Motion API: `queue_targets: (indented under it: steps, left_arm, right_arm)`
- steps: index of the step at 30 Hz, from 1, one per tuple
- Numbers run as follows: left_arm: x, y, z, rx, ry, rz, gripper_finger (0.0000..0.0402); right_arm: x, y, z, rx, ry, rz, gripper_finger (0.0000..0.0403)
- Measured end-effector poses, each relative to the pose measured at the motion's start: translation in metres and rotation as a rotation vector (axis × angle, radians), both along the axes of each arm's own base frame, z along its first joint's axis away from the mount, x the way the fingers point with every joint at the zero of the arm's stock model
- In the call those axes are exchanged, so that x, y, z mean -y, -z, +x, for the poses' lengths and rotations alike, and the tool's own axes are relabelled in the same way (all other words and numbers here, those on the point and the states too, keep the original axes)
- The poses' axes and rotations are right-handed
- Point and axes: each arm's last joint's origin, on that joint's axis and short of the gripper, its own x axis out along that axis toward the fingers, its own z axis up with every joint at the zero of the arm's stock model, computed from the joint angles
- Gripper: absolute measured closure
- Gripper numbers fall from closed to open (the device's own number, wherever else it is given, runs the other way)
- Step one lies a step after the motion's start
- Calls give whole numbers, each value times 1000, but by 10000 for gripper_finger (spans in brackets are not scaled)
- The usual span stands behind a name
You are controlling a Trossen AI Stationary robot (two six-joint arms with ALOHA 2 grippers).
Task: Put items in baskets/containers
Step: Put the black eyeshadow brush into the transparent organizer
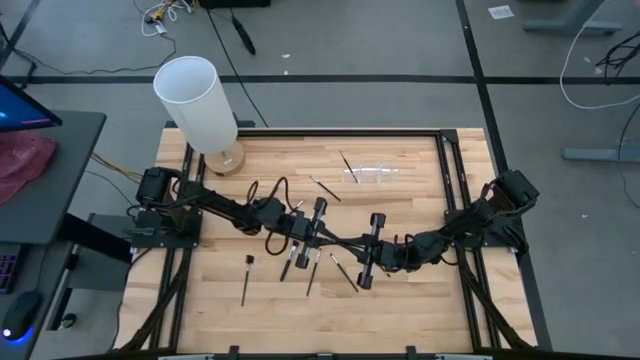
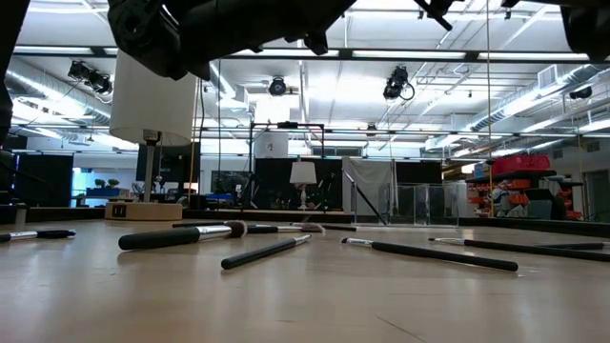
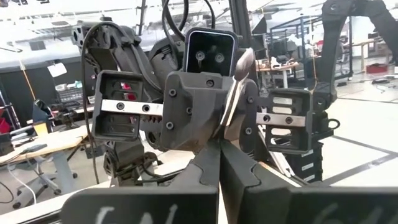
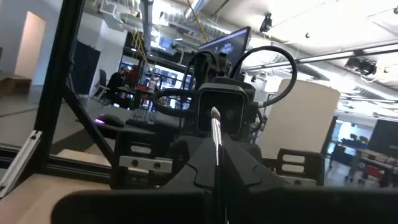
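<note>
My two grippers meet nose to nose above the table's middle, left gripper [image 1: 330, 238] [image 3: 219, 155] and right gripper [image 1: 356, 248] [image 4: 216, 168], both shut. A makeup brush [image 3: 239, 81] with a silver collar and brown bristles sticks out of the left fingers. A thin pale brush shaft [image 4: 215, 134] sticks out of the right fingers. One brush or two, I cannot tell. Several loose brushes [image 1: 246, 278] [image 2: 181, 236] lie flat on the wood below and left of the grippers. The clear holder [image 1: 378, 173] stands near the far edge, a brush [image 1: 348, 163] beside or in it. My left gripper pinches the brush between its two fingers, near the bristle end. The fingers run level, from the table's left. The brush is lifted clear and its bristle end points toward the left gripper. My right gripper pinches the thin shaft [image 4: 216, 152] between its two fingers, level, from the table's right. The shaft is clear of the table and its free tip [image 4: 214, 112] points at the left gripper.
A tall white cylinder [image 1: 197, 100] on a round wooden base stands at the far left corner. More brushes [image 1: 324, 188] [image 2: 429, 252] lie between the grippers and the holder. Black frame rails [image 1: 445, 190] run along the table's sides. Bare wood shows at the near right.
</note>
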Motion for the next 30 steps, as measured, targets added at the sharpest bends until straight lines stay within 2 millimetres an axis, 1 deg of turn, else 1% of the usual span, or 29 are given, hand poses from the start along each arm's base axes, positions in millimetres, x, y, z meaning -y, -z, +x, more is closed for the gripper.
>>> queue_targets:
  steps: [4,6,8,11,13,15,18,22,25,30]
  left_arm:
    - [0,-1,0,-1,-2,0,400]
    - [0,-2,0,7,0,2,393]
    - [1,-3,0,21,8,28,379]
    - [1,-2,0,29,27,79,347]
    - [3,-2,-1,33,32,88,320]
    - [3,-2,-1,26,34,88,290]
    - [3,-1,-1,24,30,88,249]
    - [2,0,0,15,-26,99,212]
    - [3,0,0,32,-62,129,202]
    - [9,-9,-3,136,-65,151,209]
  right_arm:
    - [-1,-3,-2,25,11,3,394]
    - [0,-5,-2,57,-32,0,394]
    - [2,-7,0,101,-120,-15,394]
    - [7,-15,0,205,-253,-28,394]
    - [10,-18,1,242,-309,-58,395]
    - [12,-20,4,257,-318,-104,396]
    - [15,-32,11,308,-320,-144,397]
    - [17,-45,18,376,-363,-179,397]
    - [16,-54,21,406,-346,-196,397]
    - [16,-62,25,431,-360,-206,397]
